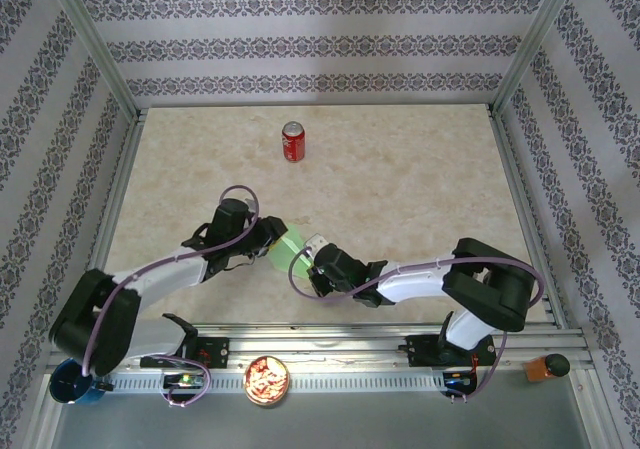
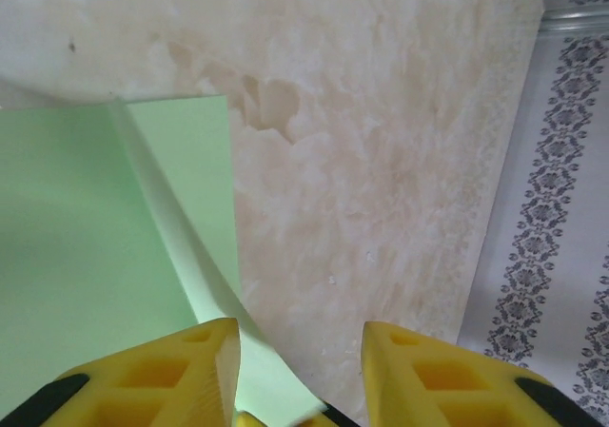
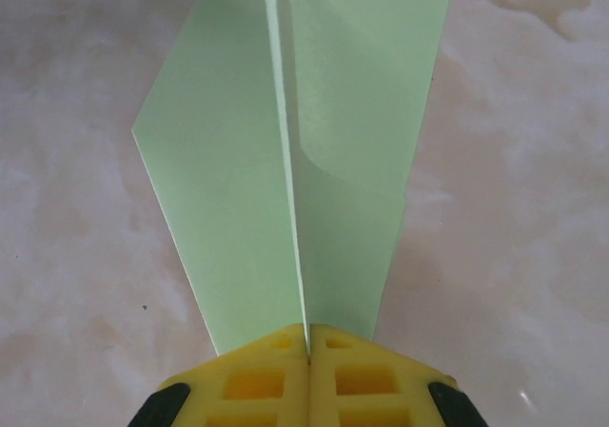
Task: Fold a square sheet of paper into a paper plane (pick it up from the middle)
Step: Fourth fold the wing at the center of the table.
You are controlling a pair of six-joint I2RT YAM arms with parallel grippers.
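Worktop: beige, marble-patterned surface, mottled in places. One red drinks can stands upright at the far middle, well apart from all else. Enclosure walls carry a grey floral band pattern, with metal frame posts at the corners. On the near rail: a round dish with reddish contents, a blue object at the left end, and an orange-and-black object at the right end.
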